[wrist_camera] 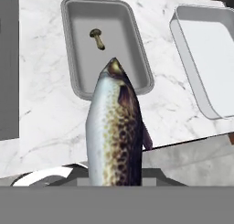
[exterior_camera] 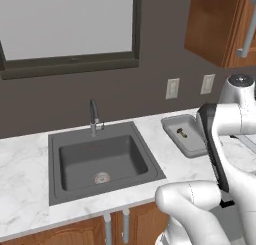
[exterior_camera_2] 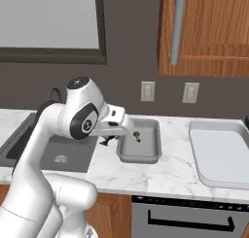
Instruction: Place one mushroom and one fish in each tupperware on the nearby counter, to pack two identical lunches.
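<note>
Hand view, table (wrist_camera: 41, 58): white marble with faint grey veins, spreading under both tubs; in the left base view it also carries the dark sink (exterior_camera: 102, 159).
Sink: set into the table left of the tubs, with a faucet (exterior_camera: 93, 117) at its back edge and a round drain in its floor.
Wall: dark, with a framed window (exterior_camera: 67, 24) above the sink, two pale outlets (exterior_camera_2: 148, 91) above the table, and wooden cabinets (exterior_camera_2: 209, 33) up high.
Larger tupperware (exterior_camera_2: 219, 152): pale, shallow, lying at the right of the table in the right base view, well apart from the sink; its floor looks bare in the hand view.
Smaller tupperware (exterior_camera_2: 141, 154): darker and deeper, resting between the sink and the pale tub, near the pale tub but apart from it.
Fish (wrist_camera: 114, 131): silvery with a brown speckled back, rising from the bottom of the hand view, its head pointing toward the near rim of the smaller tub and overlapping it in the picture.
End effector (exterior_camera_2: 111, 139): hanging just left of the smaller tub in the right base view, above the table; clenched on the fish, though the fingertips themselves are hidden behind it.
Mushroom (wrist_camera: 97, 38): small, brown-capped, lying on its side on the floor of the smaller tub, toward its far end.
</note>
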Robot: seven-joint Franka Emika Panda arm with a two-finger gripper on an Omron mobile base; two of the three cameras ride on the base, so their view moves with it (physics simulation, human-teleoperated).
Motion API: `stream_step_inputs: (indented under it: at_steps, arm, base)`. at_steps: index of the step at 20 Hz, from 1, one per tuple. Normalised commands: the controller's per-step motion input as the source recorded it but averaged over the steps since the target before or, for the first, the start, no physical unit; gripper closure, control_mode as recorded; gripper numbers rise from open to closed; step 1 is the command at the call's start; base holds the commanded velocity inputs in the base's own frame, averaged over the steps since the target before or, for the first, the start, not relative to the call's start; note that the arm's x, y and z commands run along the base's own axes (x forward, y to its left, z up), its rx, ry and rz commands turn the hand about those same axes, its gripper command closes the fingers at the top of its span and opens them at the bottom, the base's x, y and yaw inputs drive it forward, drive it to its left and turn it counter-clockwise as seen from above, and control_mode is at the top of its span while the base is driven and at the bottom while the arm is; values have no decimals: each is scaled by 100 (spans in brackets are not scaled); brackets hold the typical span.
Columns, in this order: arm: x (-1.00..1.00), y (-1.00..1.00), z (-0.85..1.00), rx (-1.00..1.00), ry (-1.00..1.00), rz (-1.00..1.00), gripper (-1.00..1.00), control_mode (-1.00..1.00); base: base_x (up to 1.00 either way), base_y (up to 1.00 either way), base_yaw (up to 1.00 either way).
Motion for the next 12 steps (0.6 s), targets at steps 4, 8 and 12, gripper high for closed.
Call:
stream_step_inputs:
  at_steps: [4,8,12]
  arm:
    - [47,-24,-60,0,0,0,100,-100]
    - [54,0,-53,0,0,0,100,-100]
    - [61,0,-41,0,0,0,100,-100]
  base:
    - [0,0,0]
    - [0,0,0]
    - [0,0,0]
